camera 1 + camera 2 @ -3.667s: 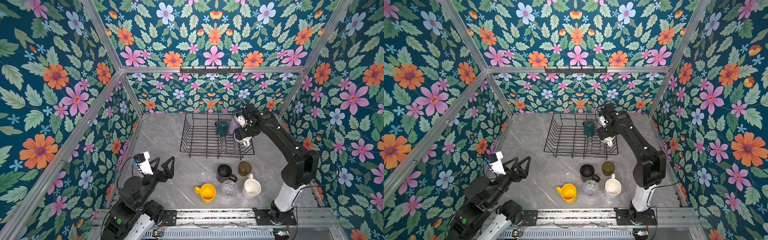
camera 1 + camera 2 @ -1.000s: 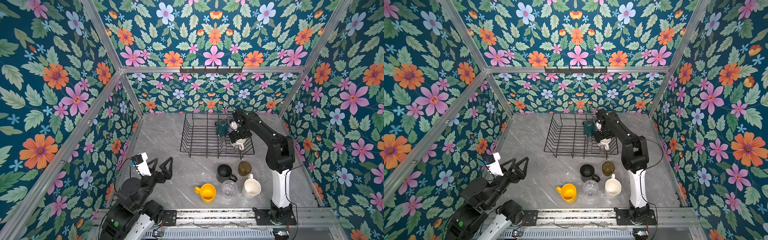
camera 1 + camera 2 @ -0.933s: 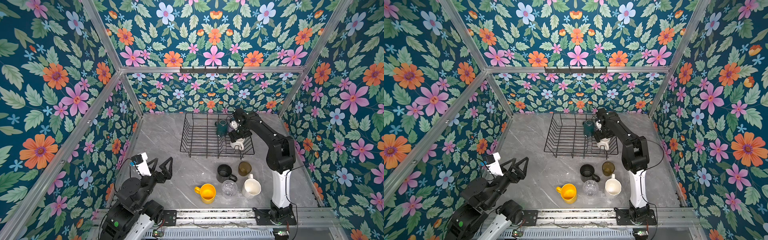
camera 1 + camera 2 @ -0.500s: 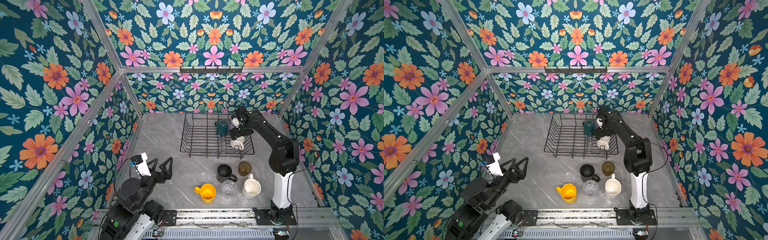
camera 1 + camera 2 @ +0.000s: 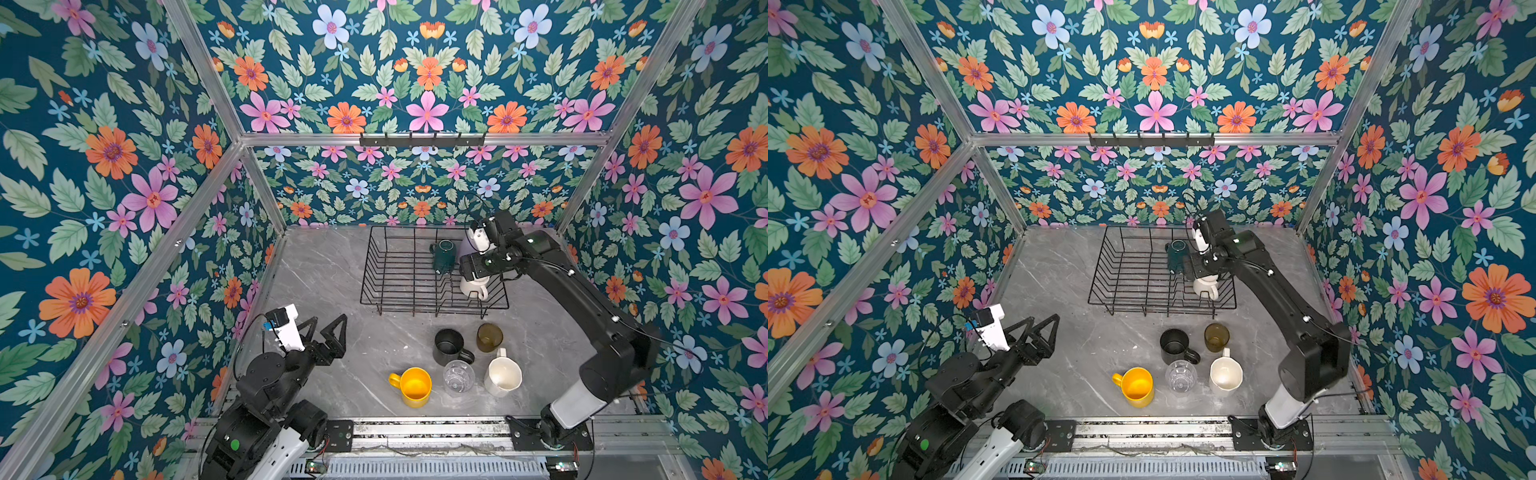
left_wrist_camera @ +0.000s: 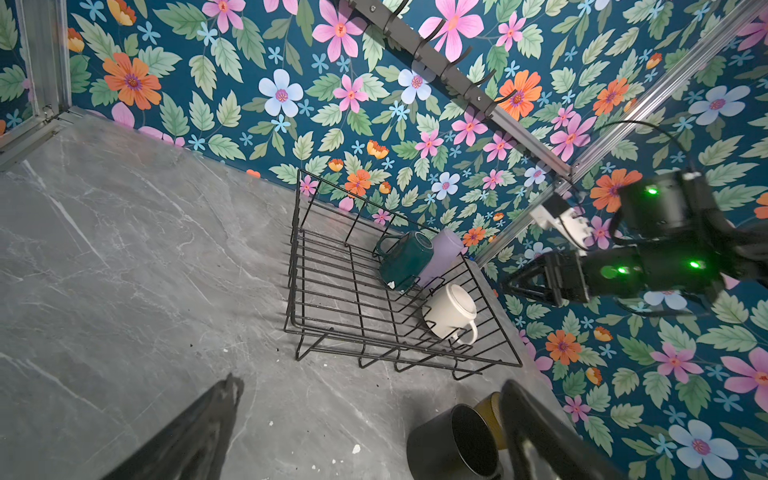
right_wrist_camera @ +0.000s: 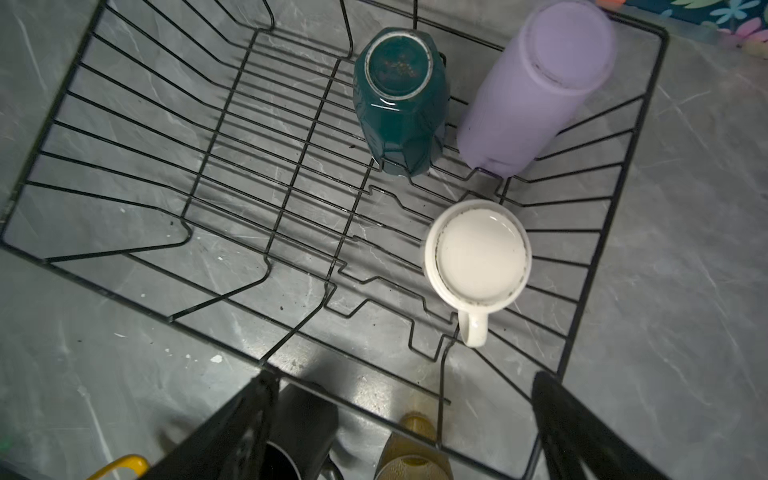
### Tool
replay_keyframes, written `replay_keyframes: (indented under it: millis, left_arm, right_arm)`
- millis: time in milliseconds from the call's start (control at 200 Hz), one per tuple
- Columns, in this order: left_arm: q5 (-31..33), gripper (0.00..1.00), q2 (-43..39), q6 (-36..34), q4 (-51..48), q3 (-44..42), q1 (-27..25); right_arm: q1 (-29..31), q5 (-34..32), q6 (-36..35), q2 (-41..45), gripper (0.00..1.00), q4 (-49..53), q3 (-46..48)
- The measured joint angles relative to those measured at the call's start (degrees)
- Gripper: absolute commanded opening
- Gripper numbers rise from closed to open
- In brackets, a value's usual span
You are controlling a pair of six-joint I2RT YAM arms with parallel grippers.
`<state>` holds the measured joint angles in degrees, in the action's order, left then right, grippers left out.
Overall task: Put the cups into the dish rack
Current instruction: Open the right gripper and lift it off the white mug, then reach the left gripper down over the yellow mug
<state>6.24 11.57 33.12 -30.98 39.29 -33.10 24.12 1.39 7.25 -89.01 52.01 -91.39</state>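
The black wire dish rack [image 5: 386, 270] [image 7: 124, 199] stands at the back of the table. Three cups rest in it bottom up: a dark green mug [image 5: 442, 255] [image 7: 399, 99], a lilac tumbler [image 7: 536, 91] and a white mug [image 5: 473, 287] [image 7: 478, 253]. My right gripper [image 5: 471, 272] [image 7: 405, 386] hangs open and empty just above the white mug. In front of the rack stand a black mug [image 5: 449, 347], an olive tumbler [image 5: 489, 337], a yellow mug [image 5: 413, 386], a clear glass [image 5: 458, 376] and a cream mug [image 5: 503, 376]. My left gripper [image 5: 328, 328] [image 6: 372, 386] is open and empty at the near left.
A black hook rail [image 5: 422, 139] runs along the back wall above the rack. Flowered walls close in the table at the back and on both sides. A metal rail [image 5: 415, 428] lines the front edge. The far left of the grey table [image 5: 324, 270] carries nothing.
My right arm's elbow has swung out to the right, and its gripper has drawn up a little from the white mug in the rack. The left arm has not moved.
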Motion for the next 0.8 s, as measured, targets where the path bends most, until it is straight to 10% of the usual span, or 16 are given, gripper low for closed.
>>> replay_keyframes:
  millis: [800]
  left_arm:
    - [-24.3, 0.78, 24.1, -7.0, -3.7, 6.7, -0.3]
  right_arm:
    - [0.3, 2.7, 6.0, 13.4, 0.94, -7.1, 14.3]
